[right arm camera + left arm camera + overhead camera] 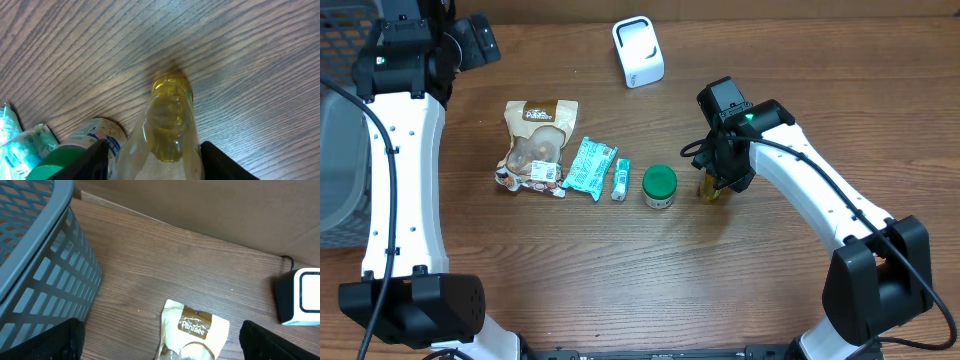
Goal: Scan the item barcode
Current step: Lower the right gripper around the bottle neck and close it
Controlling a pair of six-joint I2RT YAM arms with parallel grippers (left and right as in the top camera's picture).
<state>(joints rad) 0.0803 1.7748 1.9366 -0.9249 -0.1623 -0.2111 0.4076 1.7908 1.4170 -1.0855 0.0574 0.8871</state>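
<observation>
The right claw [723, 178] is part open around a clear bottle [709, 189] of yellow liquid. The bottle is right of centre on the tabletop [620, 280], at the right end of a row of 5 items. Just beside it to the left stands a green-lidded jar [659, 187], then a small tube [619, 180], a teal packet [590, 165] and a snack bag [535, 145], all packed closely.

A wide strip of bare wood lies between this row and the near edge, and more bare wood lies right of the bottle under the right arm. The white scanner [638, 52] stands near the far edge, well apart from the bottle, with open wood between them.

The left claw [160, 344] sits at the far left corner with its 2 fingers [65, 340] spread wide and nothing between them. It is just beside a grey mesh basket [40, 255] that reaches past the tabletop's left edge.

The right wrist view alone shows the gap: the bottle runs between the 2 fingers, with its far end aimed at the wood over a dark shadow. Whether that end touches the wood cannot be told.

The left wrist view shows the brown backboard [200, 210] closing the far edge. It also shows a dark cable [286, 258] at the scanner's back.
</observation>
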